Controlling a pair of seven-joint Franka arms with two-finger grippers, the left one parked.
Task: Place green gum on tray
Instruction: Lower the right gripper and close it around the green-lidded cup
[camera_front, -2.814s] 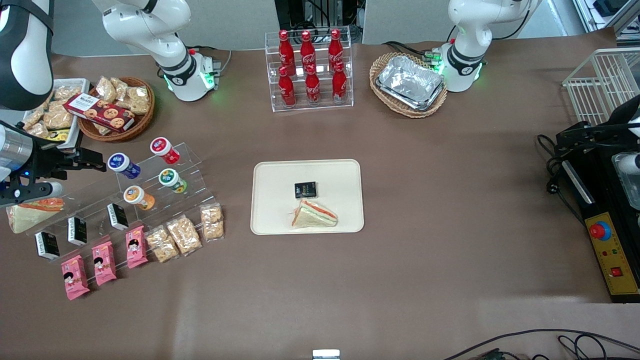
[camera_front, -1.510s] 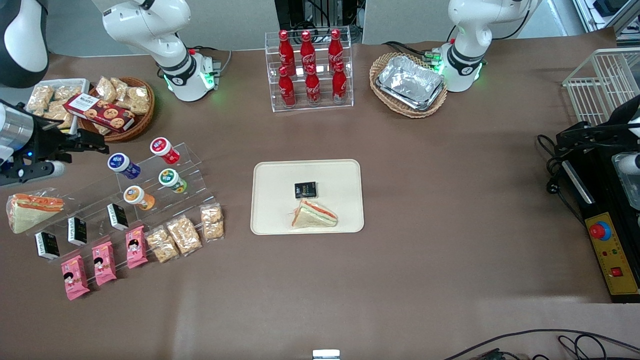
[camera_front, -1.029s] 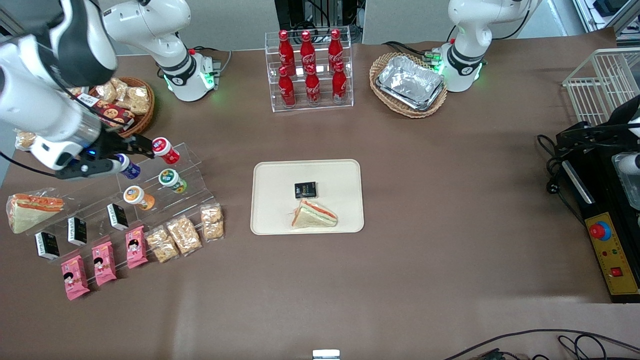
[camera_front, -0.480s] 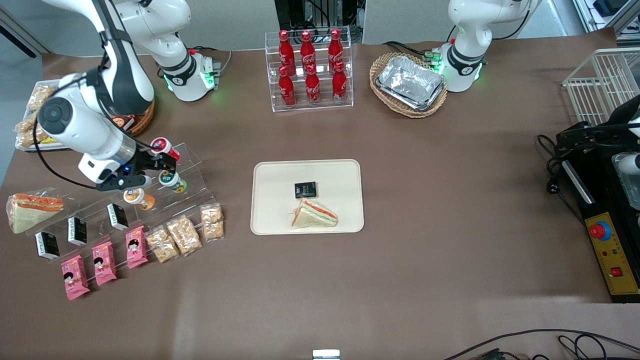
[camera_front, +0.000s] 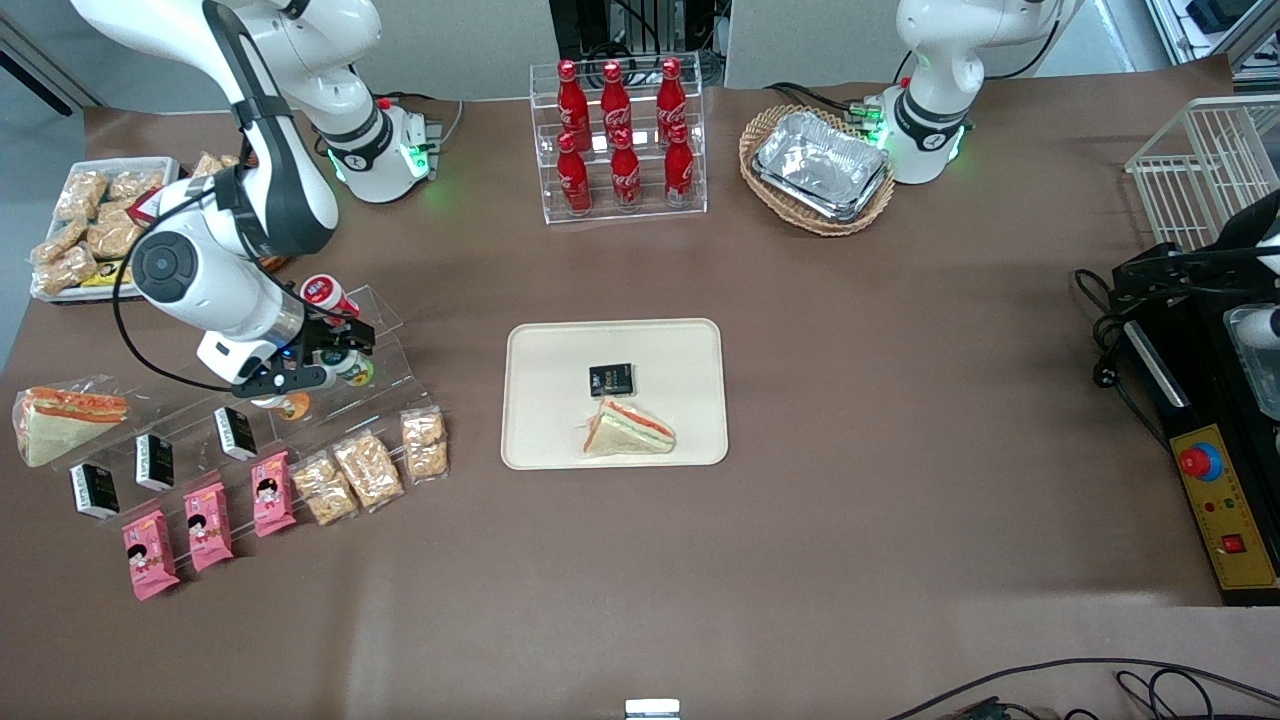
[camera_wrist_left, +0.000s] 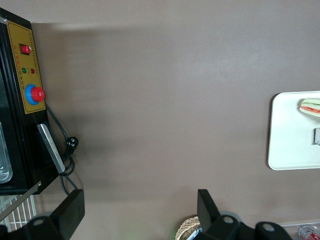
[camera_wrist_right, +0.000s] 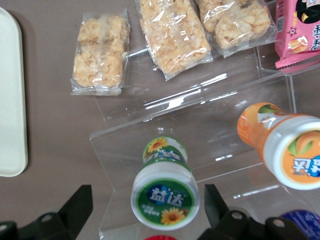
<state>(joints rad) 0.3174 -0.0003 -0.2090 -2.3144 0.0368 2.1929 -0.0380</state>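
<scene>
The green gum lies on a step of the clear acrylic stand, its green-and-white lid toward my wrist camera. In the front view it is partly covered by my gripper. My gripper is open and just above the gum, with one black finger on each side of the lid and not touching it. The cream tray lies flat at the table's middle, well away from the stand. Its rim also shows in the right wrist view.
An orange bottle lies beside the gum on the stand, and a red-lidded bottle lies one step up. Snack packets lie nearer the front camera. A sandwich and a black box are on the tray.
The arm has swung in from the working arm's end of the table to over the stand. The open gripper has come down around the green gum's lid.
</scene>
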